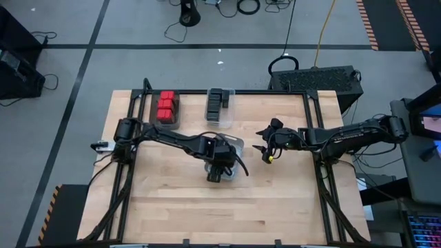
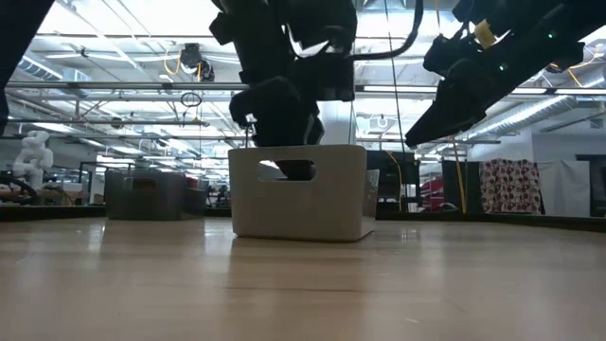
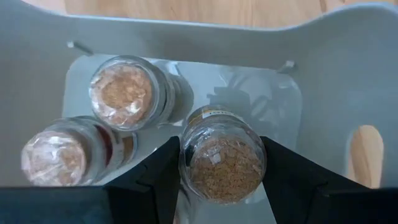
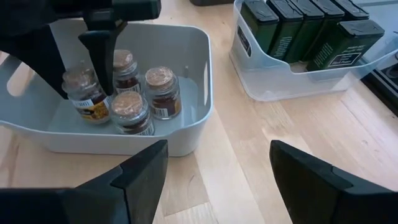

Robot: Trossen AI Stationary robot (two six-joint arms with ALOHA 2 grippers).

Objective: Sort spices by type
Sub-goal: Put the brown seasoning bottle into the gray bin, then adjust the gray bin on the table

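**Sorting nearly complete: last jar going into the white bin**

Closest to the lens in the left wrist view, a cork-topped jar sits between the 2 fingers of the left claw, which press against its glass on both sides; the claw is clamped on this jar. The jar is inside the white bin, with 3 more jars beside it on the bin floor. Whether the held jar already rests on that floor cannot be told.

The right wrist view shows the same bin with 4 jars grouped together, the left claw reaching down among them. Just beside it, a clear tray holds a row of black boxes, standing close together.

From above, the red boxes fill their own tray at the far side of the surface, with the black boxes next to them. No loose spice is visible anywhere on the bare wood.

The right claw hangs above the surface just beside the bin, fingers apart and empty, waiting.

Judgement: all 3 kinds are grouped. The only step outstanding appears to be letting go of the held jar and lifting the left arm clear. Risk: the neighbouring jars stand close and could be knocked on withdrawal.
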